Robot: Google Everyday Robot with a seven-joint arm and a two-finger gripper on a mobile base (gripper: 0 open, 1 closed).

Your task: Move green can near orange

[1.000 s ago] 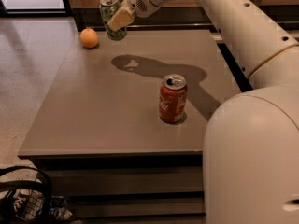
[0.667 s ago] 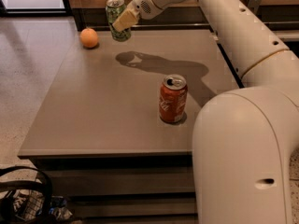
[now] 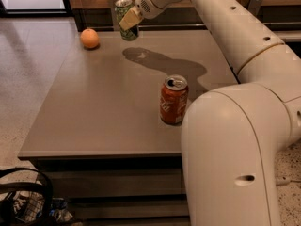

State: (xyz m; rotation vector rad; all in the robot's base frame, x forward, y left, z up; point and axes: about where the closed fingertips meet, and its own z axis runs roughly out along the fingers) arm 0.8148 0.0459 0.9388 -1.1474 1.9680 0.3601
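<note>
The green can (image 3: 124,13) is light green with a silver top and is held upright in the air above the far part of the grey table (image 3: 103,102). My gripper (image 3: 129,20) is shut on the green can, one pale finger across its front. The orange (image 3: 89,38) sits on the table near the far left corner, to the left of the can and a little farther back. The can's shadow falls on the table below and to the right of it.
A red-orange soda can (image 3: 173,100) stands upright near the table's right front. My white arm (image 3: 225,27) reaches across the right side of the table. A dark bag (image 3: 21,204) lies on the floor at the front left.
The gripper with the green can has drifted slightly to the right and back, staying at about the same height. The orange and the red-orange can have not moved.
</note>
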